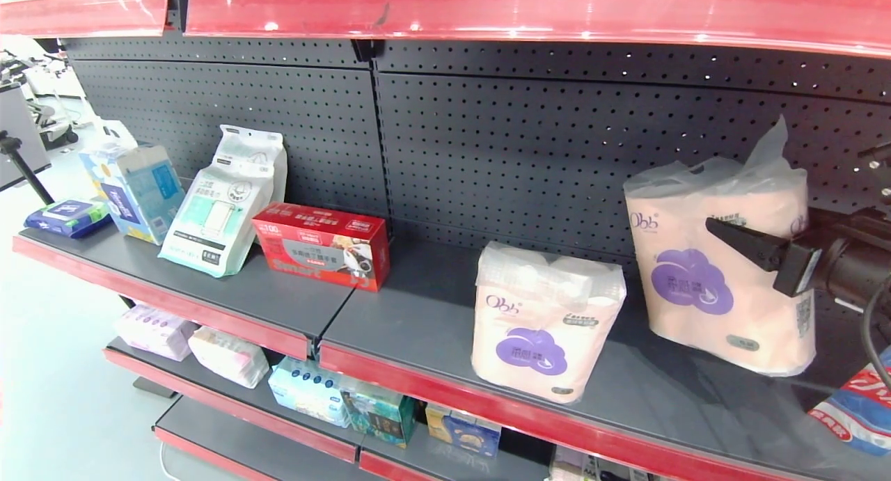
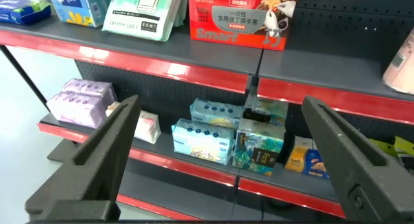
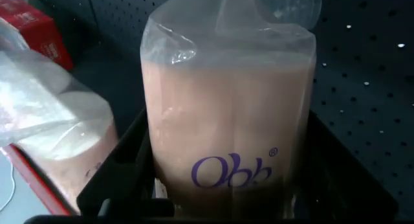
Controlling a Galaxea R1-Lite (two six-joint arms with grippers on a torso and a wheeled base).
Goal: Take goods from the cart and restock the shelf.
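Note:
A tall plastic-wrapped toilet paper pack (image 1: 724,272) with a purple cloud print is held over the right of the dark shelf board (image 1: 418,307). My right gripper (image 3: 228,123) straddles it from its right end, one black finger (image 1: 748,246) lying across its face, both fingers pressed to its sides. A shorter pack of the same kind (image 1: 543,321) stands to its left, near the shelf's red front edge. My left gripper (image 2: 220,107) hangs open and empty lower down, facing the lower shelves.
Further left on the same board are a red box (image 1: 324,244), a white-green pouch (image 1: 223,202), a blue-white tissue pack (image 1: 136,188) and a flat blue wipes pack (image 1: 66,216). A blue-red bag (image 1: 860,404) lies at the right edge. Lower shelves hold several small packs (image 2: 207,130).

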